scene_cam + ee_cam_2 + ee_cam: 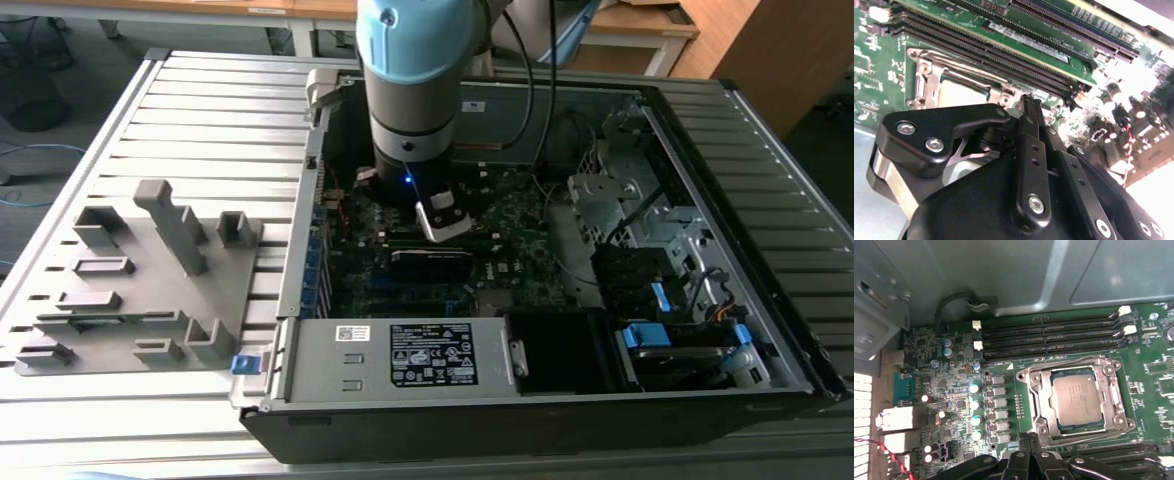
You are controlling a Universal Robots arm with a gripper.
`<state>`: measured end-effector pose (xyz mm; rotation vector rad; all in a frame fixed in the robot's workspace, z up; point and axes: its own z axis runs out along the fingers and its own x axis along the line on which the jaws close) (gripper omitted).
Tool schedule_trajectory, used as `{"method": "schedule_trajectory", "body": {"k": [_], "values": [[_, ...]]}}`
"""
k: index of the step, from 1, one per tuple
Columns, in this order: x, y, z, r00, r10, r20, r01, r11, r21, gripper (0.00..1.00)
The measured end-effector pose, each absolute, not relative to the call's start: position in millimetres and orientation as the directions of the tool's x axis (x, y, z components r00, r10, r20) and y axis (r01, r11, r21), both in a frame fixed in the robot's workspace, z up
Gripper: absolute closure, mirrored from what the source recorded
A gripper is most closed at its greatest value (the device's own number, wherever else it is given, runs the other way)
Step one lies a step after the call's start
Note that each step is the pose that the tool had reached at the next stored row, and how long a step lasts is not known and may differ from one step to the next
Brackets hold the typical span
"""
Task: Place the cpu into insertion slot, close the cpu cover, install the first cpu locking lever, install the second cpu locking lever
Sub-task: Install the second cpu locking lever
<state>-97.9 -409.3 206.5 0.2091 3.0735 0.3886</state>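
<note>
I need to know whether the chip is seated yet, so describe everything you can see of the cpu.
In the first wrist view the cpu is a flat square chip with a dull silver-grey metal top bearing faint print. It lies level inside the insertion slot, the silver cpu cover framing it all round. The gripper is beside the socket's edge, not touching the chip.

The arm (416, 80) comes straight down in the exterior view, its grey and pale-blue wrist upright with a small blue light lit near its lower end. Below it the black pincer (1030, 102) points downward, its two fingers (1029, 150) pressed together at the tips with nothing between them.
</note>
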Motion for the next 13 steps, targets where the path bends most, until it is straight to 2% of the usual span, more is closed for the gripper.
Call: {"method": "schedule_trajectory", "body": {"k": [8, 13], "values": [[-98, -409, 228, -0.99, 0.138, -0.02, 0.129, 0.961, 0.243, 0.89], [-98, -408, 229, -0.99, 0.138, -0.03, 0.131, 0.976, 0.174, 0.89]]}}
